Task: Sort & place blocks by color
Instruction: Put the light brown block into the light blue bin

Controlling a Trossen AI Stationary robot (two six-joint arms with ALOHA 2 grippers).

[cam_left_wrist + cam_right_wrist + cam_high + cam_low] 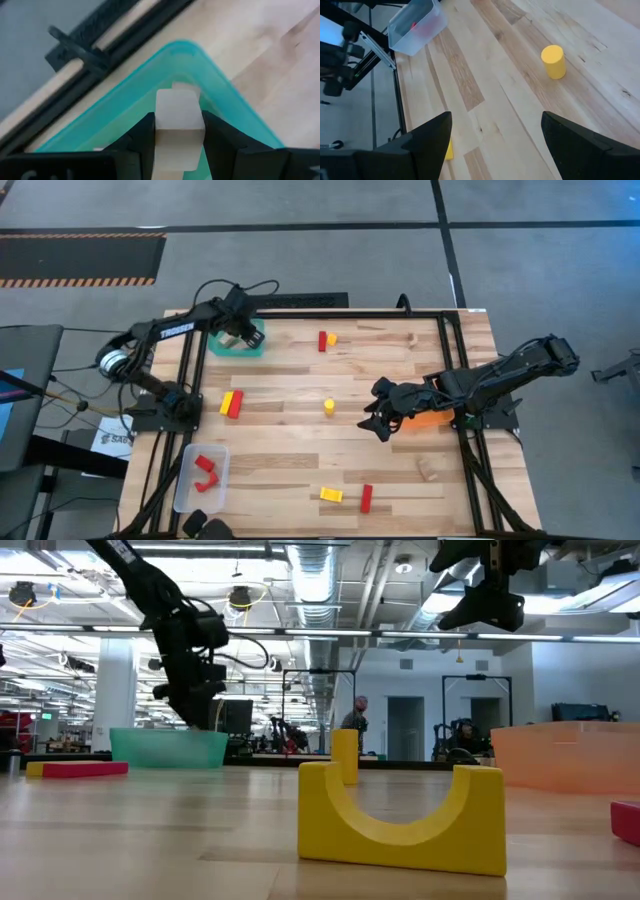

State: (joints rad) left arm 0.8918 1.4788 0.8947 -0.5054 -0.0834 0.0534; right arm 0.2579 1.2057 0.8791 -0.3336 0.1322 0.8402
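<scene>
Three trays sort the colours: teal tray [238, 343] at the table's far left corner, clear tray [200, 476] with red pieces, orange tray [433, 418] under the right arm. Left gripper [179, 131] hangs over the teal tray, jaws clamped on a pale wood block [178, 125]; the block sits squarely between the fingers above the tray's corner, likely so it drops inside the rim. A second pale piece shows just behind it in the tray. Right gripper [383, 420] hovers beside the orange tray, jaws spread wide and empty, aimed toward the yellow cylinder [553, 61] mid-table, probably its next pick. Red and yellow blocks remain scattered well apart from the teal tray; sorting looks roughly half done.
</scene>
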